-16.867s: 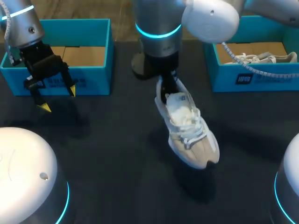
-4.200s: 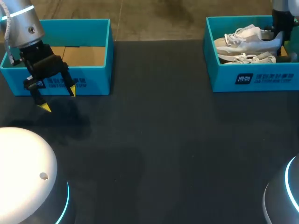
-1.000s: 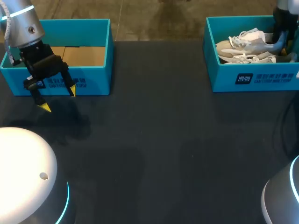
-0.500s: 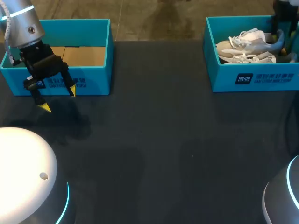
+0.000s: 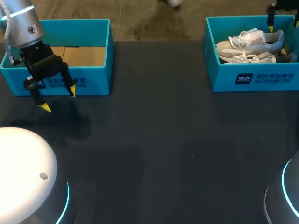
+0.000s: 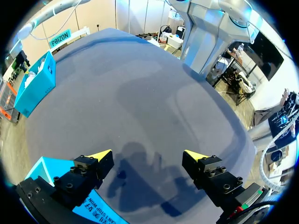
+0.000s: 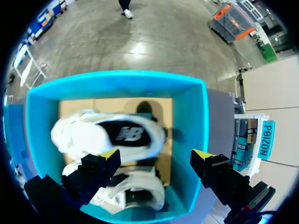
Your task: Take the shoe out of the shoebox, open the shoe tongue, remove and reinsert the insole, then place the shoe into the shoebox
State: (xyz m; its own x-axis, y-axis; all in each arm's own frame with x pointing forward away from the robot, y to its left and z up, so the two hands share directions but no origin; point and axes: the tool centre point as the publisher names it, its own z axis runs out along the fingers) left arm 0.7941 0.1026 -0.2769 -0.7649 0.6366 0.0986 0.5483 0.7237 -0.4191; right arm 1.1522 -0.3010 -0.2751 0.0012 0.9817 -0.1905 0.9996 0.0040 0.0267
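The white and beige shoe (image 5: 254,39) lies on its side in the blue shoebox (image 5: 252,77) at the back right, resting partly on a second shoe (image 5: 252,59). My right gripper (image 5: 283,24) hangs open just above the shoe's heel end and holds nothing. In the right wrist view the shoe (image 7: 107,135) lies under the open right gripper (image 7: 156,154), inside the shoebox (image 7: 189,93), with the second shoe (image 7: 128,193) beside it. My left gripper (image 5: 58,99) hangs open in front of the other box.
An open blue box (image 5: 70,28) with a bare cardboard floor stands at the back left, close behind my left gripper (image 6: 148,155); its corner (image 6: 44,169) shows by one finger. The dark table (image 5: 159,140) stretches between the two boxes.
My right gripper has opened, let go of the shoe and lifted up and back from it. The shoe has settled in the box. The left arm has not moved.
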